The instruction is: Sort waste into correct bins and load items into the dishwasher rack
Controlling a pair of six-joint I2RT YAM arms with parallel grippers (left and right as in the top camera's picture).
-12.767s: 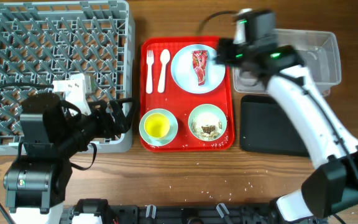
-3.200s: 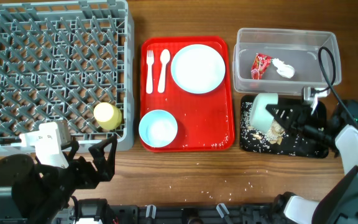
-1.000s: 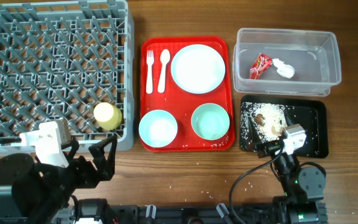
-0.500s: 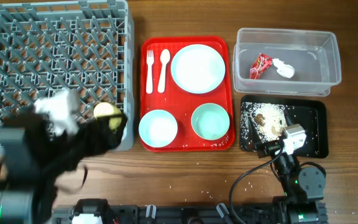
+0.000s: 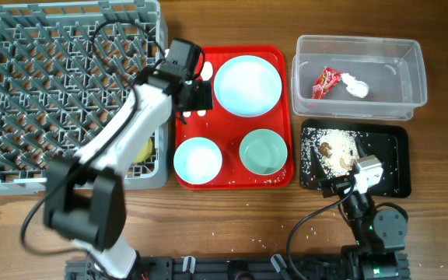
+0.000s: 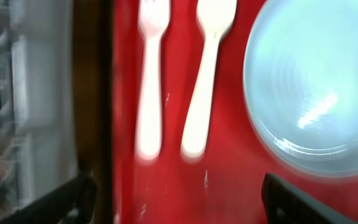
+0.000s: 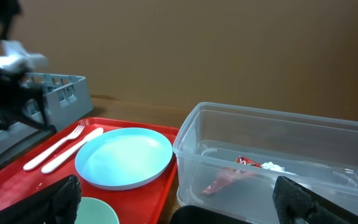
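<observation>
**Left arm is swinging over to the fork and spoon**

The left arm is no longer sitting at its resting spot by the near edge of the table. It is now stretching across the corner of the grey rack [image 5: 53, 78], and the left gripper [image 6: 179, 199] is hanging over the left side of the red tray [image 5: 232, 128]. Its fingers are standing wide apart and are holding nothing. Right under it, the white fork [image 6: 149, 93] and spoon [image 6: 207, 68] are lying side by side on the tray, just beside the blue plate [image 6: 316, 81]. The wrist picture is looking smeared, so the arm is probably moving fast.

The right gripper [image 5: 337, 185] is staying parked by the black tray [image 5: 391, 148], just as it was a moment ago, with its fingers apart and empty.

The trash part is looking finished. The wrapper [image 5: 326, 81] and tissue [image 5: 355, 85] are lying in the clear tub [image 5: 411, 93], and the food scraps [image 5: 334, 149] are sitting in the black tray. The yellow cup [image 5: 145, 149] is standing in the rack, half hidden under the arm. The two bowls [image 5: 197, 160], the plate, the fork and the spoon are all waiting on the red tray. So the left arm seems to be going for the fork or the spoon next, but which one is not showing yet
</observation>
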